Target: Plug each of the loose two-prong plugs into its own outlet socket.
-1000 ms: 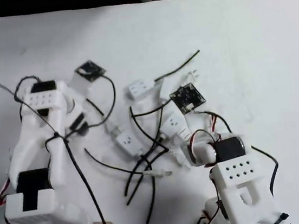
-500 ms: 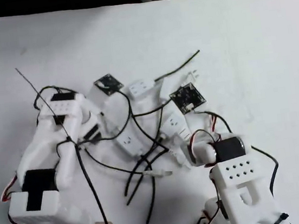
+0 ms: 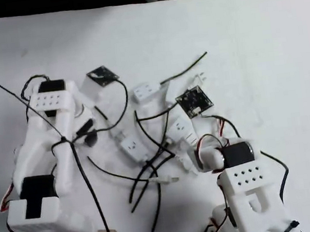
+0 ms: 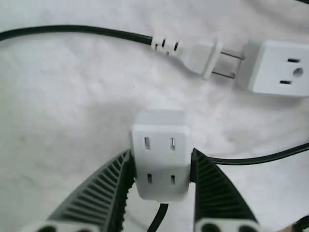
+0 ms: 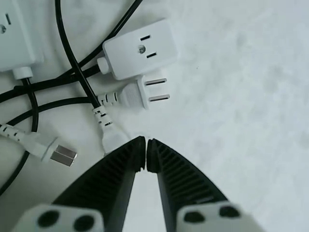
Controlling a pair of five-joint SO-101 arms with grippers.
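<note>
My left gripper (image 4: 161, 159) is shut on a white two-outlet socket block (image 4: 160, 140), its slots facing the camera. Just beyond it a white two-prong plug (image 4: 200, 53) on a black cord lies with its prongs almost touching a second white socket (image 4: 282, 67). In the high view the left gripper (image 3: 89, 134) sits left of that plug (image 3: 118, 136) and socket (image 3: 133, 147). My right gripper (image 5: 146, 145) is shut with nothing between its fingers. It hovers beside a white plug (image 5: 113, 140). Another plug (image 5: 137, 94) lies against a socket (image 5: 140, 48).
Black cords (image 3: 150, 167) cross in a tangle at the table's middle. More white sockets (image 3: 146, 90) (image 3: 182, 128) and loose plugs (image 3: 198, 79) (image 3: 164, 179) lie among them. A further plug (image 5: 48, 147) rests near the right gripper. The white table (image 3: 259, 41) stretches bare to the far right.
The left arm swung right toward the cords half a second ago and has now drawn back to the left. The right arm has not moved.
</note>
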